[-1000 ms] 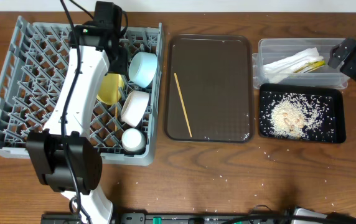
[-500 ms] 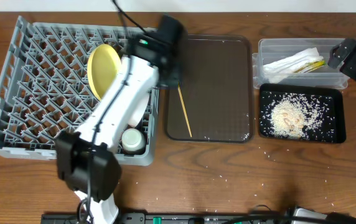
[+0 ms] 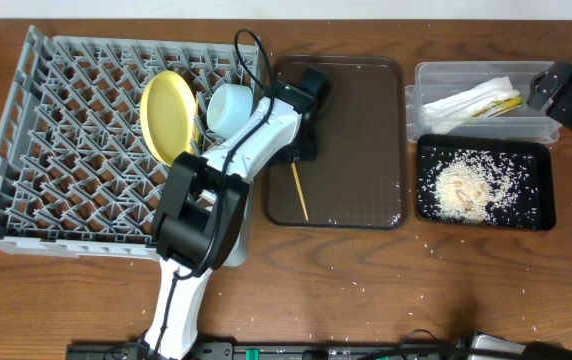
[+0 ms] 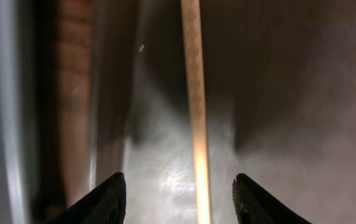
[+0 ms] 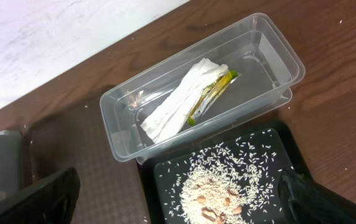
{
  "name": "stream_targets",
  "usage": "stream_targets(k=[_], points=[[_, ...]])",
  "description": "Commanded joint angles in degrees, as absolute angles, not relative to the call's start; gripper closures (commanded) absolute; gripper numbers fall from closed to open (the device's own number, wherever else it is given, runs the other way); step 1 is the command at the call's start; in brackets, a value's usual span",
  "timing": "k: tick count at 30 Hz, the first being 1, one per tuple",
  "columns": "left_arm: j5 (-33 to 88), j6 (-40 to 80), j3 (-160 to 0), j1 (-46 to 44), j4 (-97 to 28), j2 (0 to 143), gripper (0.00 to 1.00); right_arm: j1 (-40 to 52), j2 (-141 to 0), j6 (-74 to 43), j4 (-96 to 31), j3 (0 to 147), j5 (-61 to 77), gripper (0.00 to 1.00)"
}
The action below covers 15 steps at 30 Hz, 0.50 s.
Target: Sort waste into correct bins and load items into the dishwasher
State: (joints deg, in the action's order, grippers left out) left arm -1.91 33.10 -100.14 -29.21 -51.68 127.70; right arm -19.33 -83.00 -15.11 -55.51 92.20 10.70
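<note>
Item 1, my left end effector point(image 4: 179, 200): low over the brown serving tray point(image 3: 356, 120), jaws apart at a middling gap, one wooden chopstick point(image 4: 193, 112) lying between the fingertips point(image 4: 111, 198) with neither tip touching it; nothing held. Item 2, my right end effector point(image 5: 178, 202): jaws at their widest and empty, hanging above the two bins at the right of the bench point(image 3: 366, 290). Item 3, grey dish rack point(image 3: 56, 130): at the left of the bench, with the yellow plate point(image 3: 166, 115) standing on edge among the pegs and the light blue bowl point(image 3: 231, 105) beside it near the rack's right wall. Item 4, clear tub point(image 5: 277, 46): held a white paper napkin point(image 5: 178, 102) and a wrapper with yellow-green print point(image 5: 212, 90), lying together. Item 5, black tray point(image 3: 541, 150): just in front of the tub, carrying a heap of rice-like crumbs point(image 3: 464, 185). Item 6: a few loose crumbs point(image 3: 428, 243) lay on the bench near the black tray.
</note>
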Motion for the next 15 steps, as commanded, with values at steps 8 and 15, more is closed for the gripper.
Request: stream_targets(k=[8, 15], points=[[-0.43, 36.03, -99.46, -29.39, -50.02, 131.61, 0.52, -19.44, -82.87, -15.84, -55.57, 92.95, 10.94, 0.01], [0.73, 39.72, -98.45, -29.45, -49.23, 133.69, 0.87, -19.44, -82.87, -15.84, -55.57, 92.95, 10.94, 0.01]])
